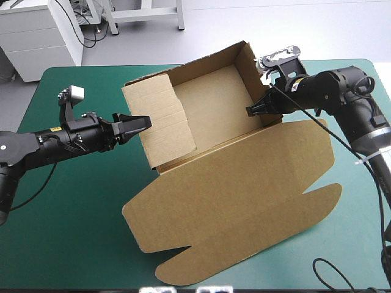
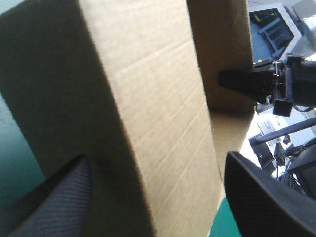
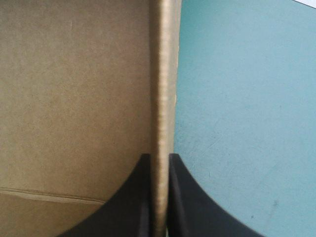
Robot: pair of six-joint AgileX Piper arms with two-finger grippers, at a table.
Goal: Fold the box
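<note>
R end effector (image 3: 159, 161) clamped on box (image 1: 211, 101) right wall; L end effector (image 1: 145, 122) wide open, left wall between. Walls up, lid (image 1: 244, 195) flat on surface (image 1: 73, 201).

Grey floor (image 1: 293, 27), white cabinet (image 1: 40, 43)

Counter (image 1: 67, 244), teal-green cover: brown box (image 1: 238, 195) sits mid-counter, tray walls up, lid flat on the cover at the box's near side.

Count: 1 brown box (image 1: 232, 201), 1 teal-green worktop (image 1: 79, 213), 1 left claw (image 1: 147, 124), 1 right claw (image 1: 249, 112). So 2 claws, 2 black fingers (image 3: 123, 207) each, 4 fingers total.
</note>
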